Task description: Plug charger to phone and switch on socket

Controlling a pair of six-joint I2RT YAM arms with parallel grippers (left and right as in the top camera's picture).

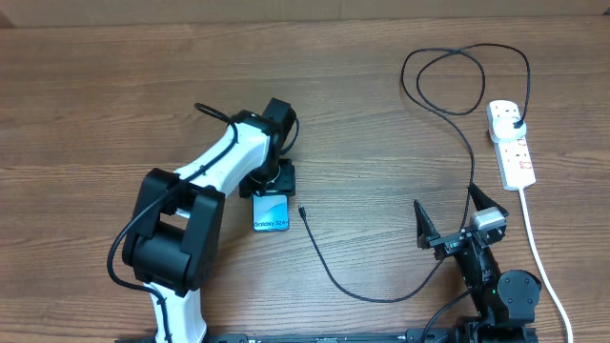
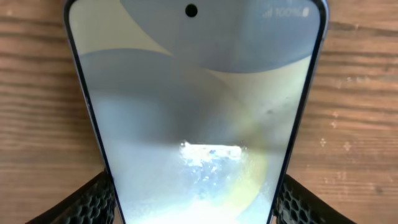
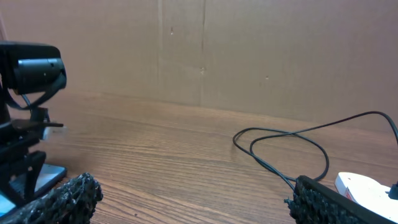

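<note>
Where it lies flat, the phone glows pale blue.

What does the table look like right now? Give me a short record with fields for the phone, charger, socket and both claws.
phone: flat on table, screen up, lit
charger: plug seated in socket; connector tip loose on table right of phone, not plugged in
socket: far right side; switch state unclear
left claw: straddles phone at its long edges; grip unclear
right claw: open, empty, near charger
</note>
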